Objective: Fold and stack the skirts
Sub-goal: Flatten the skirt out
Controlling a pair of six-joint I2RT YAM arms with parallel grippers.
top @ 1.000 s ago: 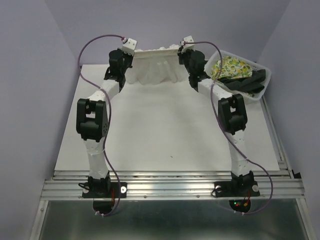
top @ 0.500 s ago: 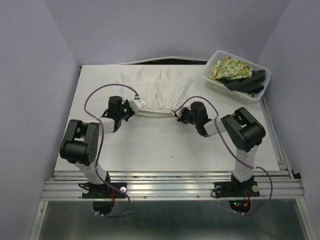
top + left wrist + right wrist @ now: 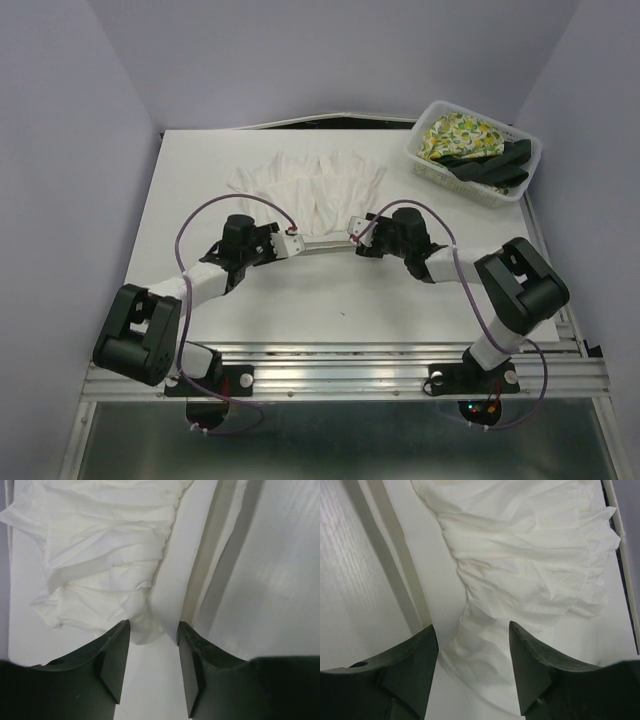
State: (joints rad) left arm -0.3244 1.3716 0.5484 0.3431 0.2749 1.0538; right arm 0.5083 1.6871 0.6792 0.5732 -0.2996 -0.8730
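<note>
On the table (image 3: 300,300), white skirt (image 3: 310,185) flat, left hand (image 3: 153,625), right hand (image 3: 471,626), fingers (image 3: 112,655) apart.

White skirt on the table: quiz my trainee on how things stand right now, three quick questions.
1. True or false: the plain white cloth skirt lies spread on the white table.
2. Where is the lemon-print cloth skirt? A: in the white plastic mesh basket. B: on the table. C: in a pincer.
3. Fill in: the left pincer and right pincer both stand ____.
Key: 1 true; 2 A; 3 open.
</note>
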